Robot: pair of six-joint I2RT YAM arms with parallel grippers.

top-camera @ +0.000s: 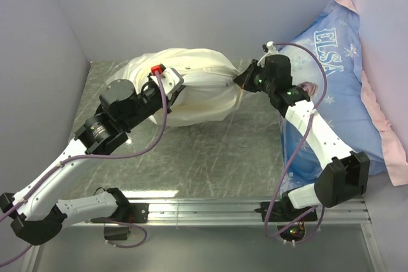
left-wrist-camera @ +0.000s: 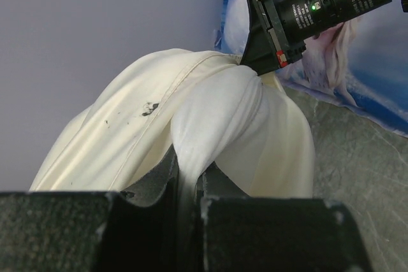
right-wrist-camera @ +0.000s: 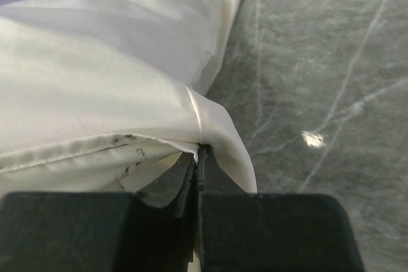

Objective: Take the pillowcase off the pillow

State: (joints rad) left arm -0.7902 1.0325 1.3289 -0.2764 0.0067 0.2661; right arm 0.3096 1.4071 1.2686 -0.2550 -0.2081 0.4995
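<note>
The cream pillowcase (top-camera: 201,90) is held up bunched above the back middle of the table, with the pillow mostly hidden inside it. In the left wrist view the case (left-wrist-camera: 108,138) shows a seam and dark smudges, and a brighter white fold of the pillow (left-wrist-camera: 217,119) runs down between my left jaws. My left gripper (top-camera: 171,84) (left-wrist-camera: 185,179) is shut on that white fold at the bundle's left side. My right gripper (top-camera: 241,81) (right-wrist-camera: 199,154) is shut on the smudged hem of the pillowcase (right-wrist-camera: 95,55) at the bundle's right end; it also shows in the left wrist view (left-wrist-camera: 258,62).
A large blue "ELSA" printed pillow (top-camera: 338,74) with a pink edge leans against the right wall, also in the left wrist view (left-wrist-camera: 363,68). Grey walls close in the left and back. The marbled table (top-camera: 210,157) ends at a metal rail (top-camera: 210,211).
</note>
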